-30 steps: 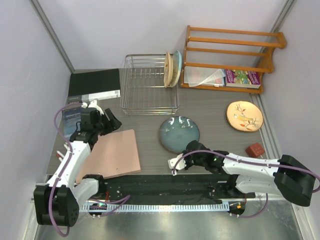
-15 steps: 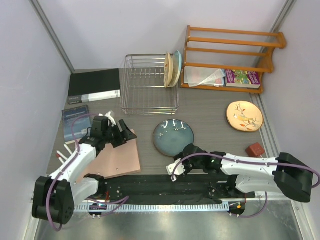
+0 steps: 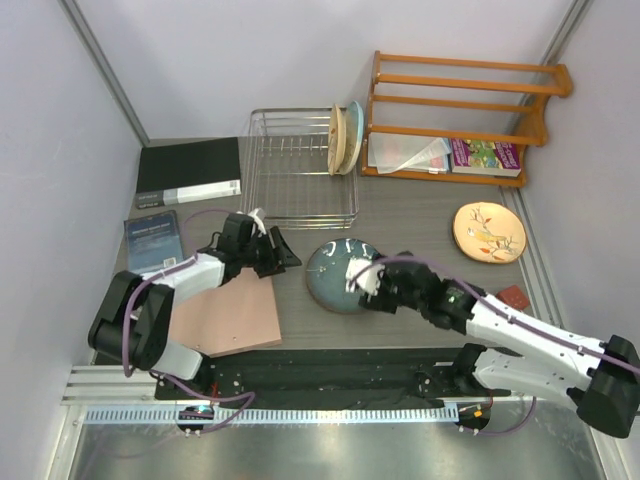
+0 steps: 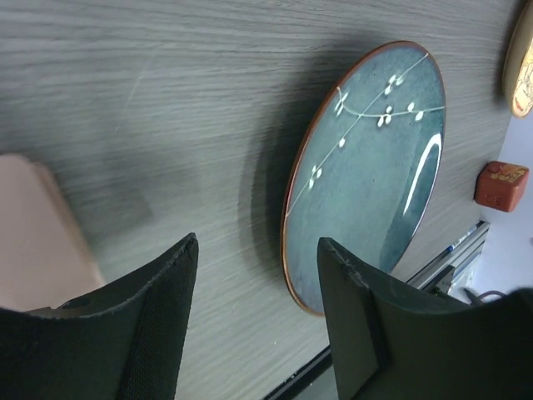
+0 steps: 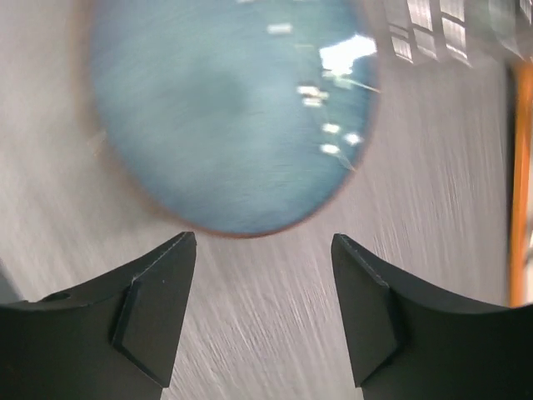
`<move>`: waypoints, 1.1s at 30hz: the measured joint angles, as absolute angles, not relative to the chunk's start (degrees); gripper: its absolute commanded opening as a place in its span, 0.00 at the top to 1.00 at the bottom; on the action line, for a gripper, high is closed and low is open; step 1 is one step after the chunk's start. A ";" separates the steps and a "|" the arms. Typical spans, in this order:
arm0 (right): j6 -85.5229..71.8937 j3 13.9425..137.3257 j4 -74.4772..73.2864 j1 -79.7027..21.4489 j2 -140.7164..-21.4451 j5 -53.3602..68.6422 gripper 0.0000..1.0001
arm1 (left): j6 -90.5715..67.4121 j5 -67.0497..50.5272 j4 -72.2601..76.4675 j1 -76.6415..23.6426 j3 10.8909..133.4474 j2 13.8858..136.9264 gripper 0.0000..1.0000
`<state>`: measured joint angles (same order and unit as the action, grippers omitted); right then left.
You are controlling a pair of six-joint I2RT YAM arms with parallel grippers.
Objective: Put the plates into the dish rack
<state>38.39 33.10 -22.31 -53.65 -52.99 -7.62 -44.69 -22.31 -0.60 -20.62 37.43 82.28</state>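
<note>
A dark teal plate (image 3: pixel 335 272) lies flat on the table, also in the left wrist view (image 4: pixel 366 167) and the right wrist view (image 5: pixel 225 117). My left gripper (image 3: pixel 288 258) is open just left of its rim, with nothing between the fingers (image 4: pixel 158 317). My right gripper (image 3: pixel 358 280) hovers open at the plate's right near edge, and bare table shows between its fingers (image 5: pixel 158 308). Two plates (image 3: pixel 342 138) stand on edge at the right end of the dish rack (image 3: pixel 290 185). An orange-yellow plate (image 3: pixel 488 232) with a branch motif lies at the far right.
An orange wooden shelf (image 3: pixel 465 105) with books stands behind right of the rack. A pink board (image 3: pixel 225 310) lies under my left arm. A black binder (image 3: pixel 188 170) and a blue book (image 3: pixel 152 238) sit at the left. A red block (image 3: pixel 512 297) lies near the right edge.
My right gripper has opened and moved from the near edge up to the teal plate. My left gripper swung right to the plate's left rim. The plate slid slightly left.
</note>
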 measured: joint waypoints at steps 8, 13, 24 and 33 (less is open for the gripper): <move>12.93 44.64 -22.44 -27.99 -63.33 4.56 0.28 | -44.86 -22.28 4.93 -25.43 38.44 88.49 0.49; 1.87 47.09 -22.57 -9.87 -73.73 21.69 0.32 | -44.95 -22.37 7.57 -27.31 38.44 90.15 0.59; -2.72 48.42 -24.10 -2.15 -92.73 47.99 0.34 | -45.71 -22.52 10.00 -28.03 38.44 93.69 0.76; -1.69 48.53 -25.12 -2.13 -103.00 57.30 0.35 | -47.86 -26.04 15.07 -28.51 38.44 95.02 1.00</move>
